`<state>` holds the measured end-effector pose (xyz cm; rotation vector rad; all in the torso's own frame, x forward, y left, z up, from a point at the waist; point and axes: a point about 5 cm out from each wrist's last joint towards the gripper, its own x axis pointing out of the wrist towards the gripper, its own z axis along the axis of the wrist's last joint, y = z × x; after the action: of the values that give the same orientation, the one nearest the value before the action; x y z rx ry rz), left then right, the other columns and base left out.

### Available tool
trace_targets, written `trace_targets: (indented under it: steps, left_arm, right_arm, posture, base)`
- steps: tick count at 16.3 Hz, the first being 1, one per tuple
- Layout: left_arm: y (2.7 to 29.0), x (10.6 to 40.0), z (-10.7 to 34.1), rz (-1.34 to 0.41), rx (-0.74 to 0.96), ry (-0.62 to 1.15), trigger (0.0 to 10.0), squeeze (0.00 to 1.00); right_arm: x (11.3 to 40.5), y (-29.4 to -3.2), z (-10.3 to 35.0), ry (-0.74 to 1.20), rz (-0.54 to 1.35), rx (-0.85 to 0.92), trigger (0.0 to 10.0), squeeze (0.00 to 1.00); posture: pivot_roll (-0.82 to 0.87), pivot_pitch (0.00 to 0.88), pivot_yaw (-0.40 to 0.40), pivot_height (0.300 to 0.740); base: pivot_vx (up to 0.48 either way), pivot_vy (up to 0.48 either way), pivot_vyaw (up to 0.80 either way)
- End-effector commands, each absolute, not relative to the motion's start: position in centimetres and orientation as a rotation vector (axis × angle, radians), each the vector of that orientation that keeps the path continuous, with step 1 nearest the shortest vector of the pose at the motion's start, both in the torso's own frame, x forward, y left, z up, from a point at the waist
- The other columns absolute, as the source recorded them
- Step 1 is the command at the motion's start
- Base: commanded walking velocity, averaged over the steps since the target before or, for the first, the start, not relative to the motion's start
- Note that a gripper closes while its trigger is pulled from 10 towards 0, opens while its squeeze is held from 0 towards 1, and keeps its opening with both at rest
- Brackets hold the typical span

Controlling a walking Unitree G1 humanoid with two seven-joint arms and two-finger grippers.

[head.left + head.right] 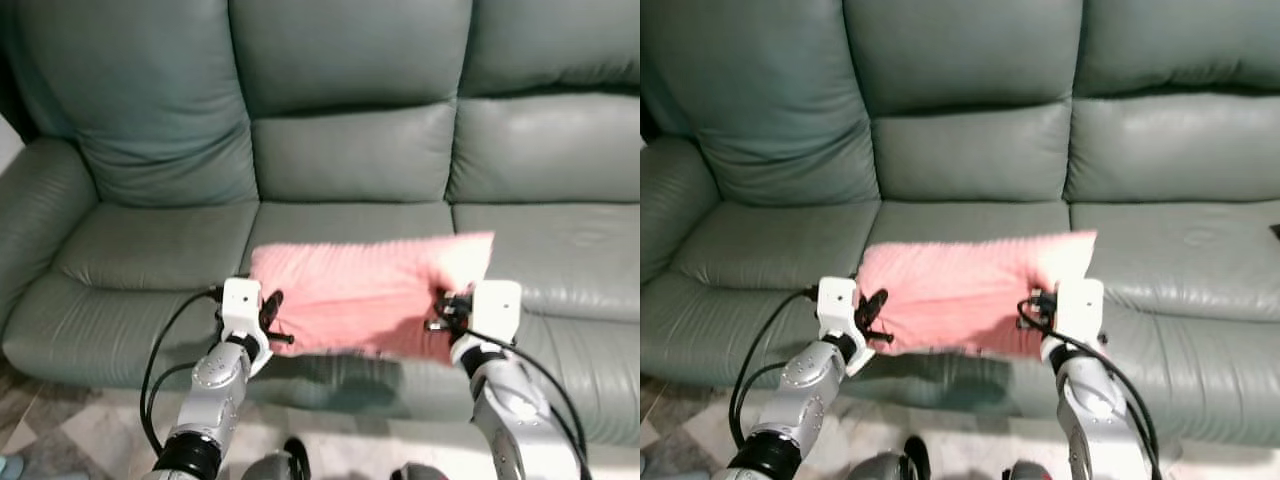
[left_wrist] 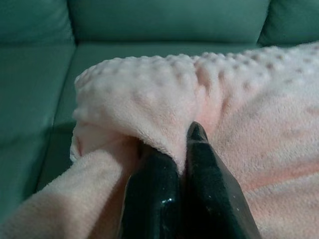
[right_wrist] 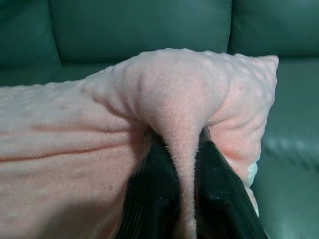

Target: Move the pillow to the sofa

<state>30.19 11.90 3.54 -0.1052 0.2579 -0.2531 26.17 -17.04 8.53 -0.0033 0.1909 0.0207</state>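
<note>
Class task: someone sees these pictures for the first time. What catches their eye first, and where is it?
The pink pillow stands out, held over the front edge of the green sofa, before its middle seat. The left end effector pinches a fold at one end, and the right end effector pinches the other.

Pillow [image 1: 370, 295] in front of the sofa [image 1: 350, 150], before its middle seat, left gripper [image 1: 272, 322] clamped on its left edge, right gripper [image 1: 440, 312] on its right edge.
</note>
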Motion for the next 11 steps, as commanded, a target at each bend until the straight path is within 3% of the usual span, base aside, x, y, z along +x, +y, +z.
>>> trace_targets:
  steps: [1,6,11]
  left_arm:
    - [13.6,29.7,2.3,-0.178,-0.083,0.299,10.0,0.00]
    - [15.3,31.1,2.2,-0.049,-0.079,0.335,10.0,0.00]
    - [18.4,34.4,6.1,0.075,-0.083,0.231,10.0,0.00]
  right_arm:
    - [26.5,-18.3,8.4,0.169,-0.026,-0.016,10.0,0.00]
    - [28.3,-20.2,7.9,0.138,-0.052,-0.088,10.0,0.00]
    - [30.1,-21.9,9.9,0.039,-0.070,-0.146,10.0,0.00]
  posture:
    - [-0.14,0.310,0.148,0.740]
    - [-0.16,0.359,0.155,0.740]
    - [-0.16,0.414,0.152,0.740]
  base:
    - [0.000,0.000,0.00]
    - [0.000,0.000,0.00]
    - [0.000,0.000,0.00]
